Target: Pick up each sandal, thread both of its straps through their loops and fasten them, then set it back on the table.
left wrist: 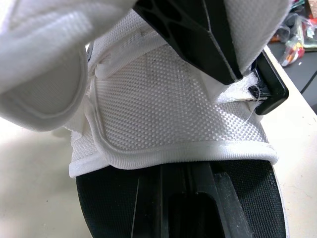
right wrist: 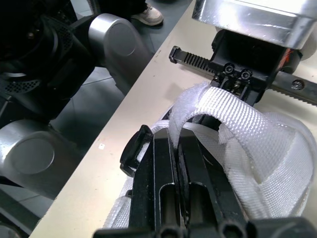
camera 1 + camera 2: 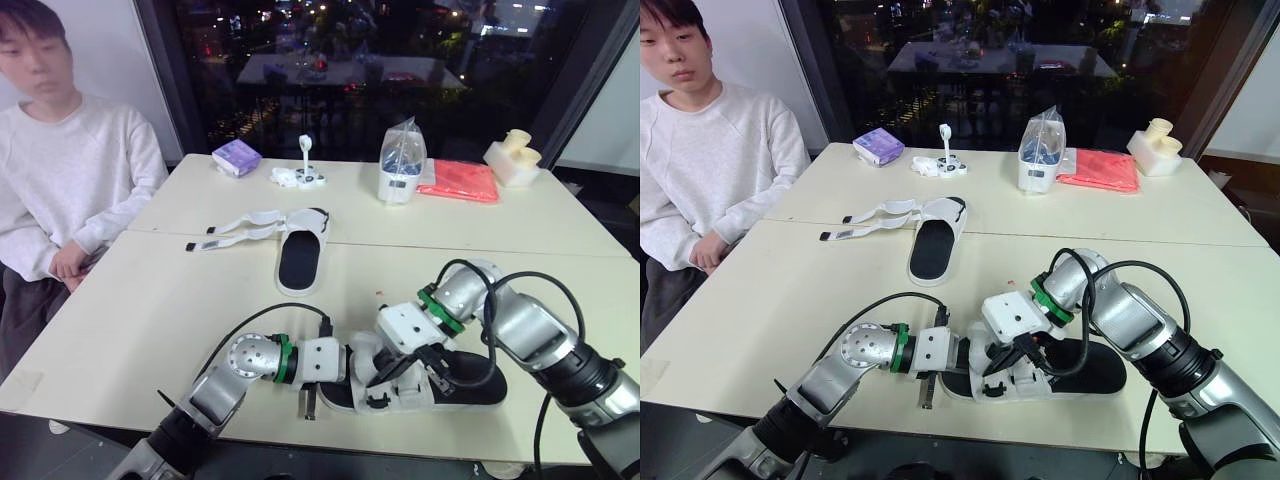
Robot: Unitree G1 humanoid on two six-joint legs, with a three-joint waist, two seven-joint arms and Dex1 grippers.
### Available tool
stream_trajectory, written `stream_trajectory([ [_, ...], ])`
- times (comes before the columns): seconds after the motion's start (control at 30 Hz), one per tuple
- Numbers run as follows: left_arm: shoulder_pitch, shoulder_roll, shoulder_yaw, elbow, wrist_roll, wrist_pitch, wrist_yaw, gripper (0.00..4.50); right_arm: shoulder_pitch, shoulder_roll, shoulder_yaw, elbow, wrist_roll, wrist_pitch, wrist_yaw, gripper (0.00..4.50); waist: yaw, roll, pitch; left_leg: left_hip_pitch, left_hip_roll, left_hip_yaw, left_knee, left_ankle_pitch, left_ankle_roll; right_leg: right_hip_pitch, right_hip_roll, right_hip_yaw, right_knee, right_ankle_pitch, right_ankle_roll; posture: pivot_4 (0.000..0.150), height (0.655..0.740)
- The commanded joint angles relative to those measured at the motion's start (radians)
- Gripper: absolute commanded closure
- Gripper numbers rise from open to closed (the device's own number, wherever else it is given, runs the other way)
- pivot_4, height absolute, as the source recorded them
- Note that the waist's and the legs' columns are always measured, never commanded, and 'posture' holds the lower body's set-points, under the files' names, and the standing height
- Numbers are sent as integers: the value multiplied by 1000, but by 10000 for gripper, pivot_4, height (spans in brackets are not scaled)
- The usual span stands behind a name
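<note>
- The worktop (image 3: 180, 300) is two cream tables pushed together, with a seam running across between them.
- A near sandal (image 3: 470, 385), black-soled with white straps, lies by the front edge.
- A far sandal (image 3: 300, 262) lies across the seam, its white straps spread open to the left.
- On the rear table sit a purple pack (image 3: 237, 157), a small white stand (image 3: 300, 176), a white container (image 3: 401, 165) topped by a clear bag, a flat red packet (image 3: 459, 181) and a cream object (image 3: 513, 158) at the far right corner.
</note>
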Motion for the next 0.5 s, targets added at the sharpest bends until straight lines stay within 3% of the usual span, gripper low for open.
stream_trajectory([
  [0.03, 36, 19, -40, 70, 60, 53, 7, 45000, 17, -47, 12, -62, 22, 45, 15, 44674, 0, 0, 0, 0, 0, 0, 0, 0, 0, 0, 0, 0, 0, 0, 0, 1500, 7400],
  [0.3, 39, 22, -41, 71, 55, 53, 5, 45000, 166, -73, -9, -123, 6, 109, -48, 44674, 2, -1, 0, 0, 0, 0, 0, 0, 0, 1, 0, 0, -1, 0, 0, 1500, 7400],
  [0.5, 39, 28, -44, 69, 56, 47, -5, 45000, 170, -62, -56, -185, 93, 256, -75, 44674, 2, -1, -1, 0, 0, 0, 0, 0, 0, 1, 0, 0, -1, 0, 0, 1500, 7400],
])
